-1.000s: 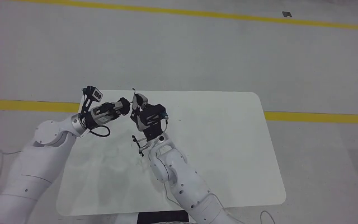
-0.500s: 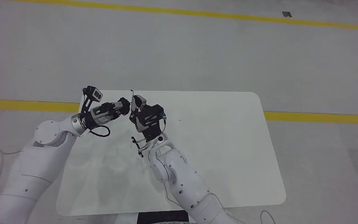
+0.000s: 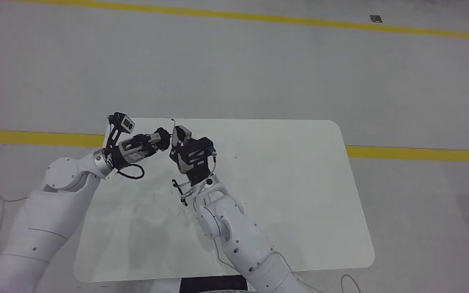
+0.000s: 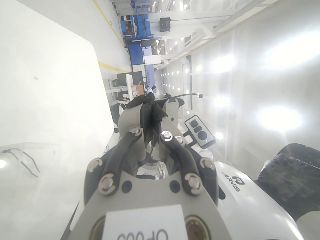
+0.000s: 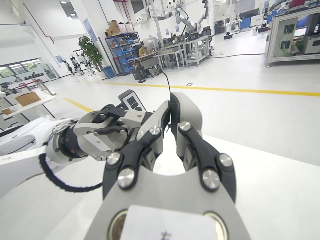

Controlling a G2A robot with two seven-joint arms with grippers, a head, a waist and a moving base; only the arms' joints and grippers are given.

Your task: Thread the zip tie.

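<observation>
- Step in hand: lining up for threading. Both pincers raised over table, toward its 10 o'clock corner, tips nearly touching.
- Right gripper: clamped tight on zip tie, strap poking out toward 12 o'clock.
- Left gripper, at 9 o'clock of right: pinched narrow on a dark bit, probably the tie's head.
- Next, by judgement: fine aiming of free tip into head slot.
</observation>
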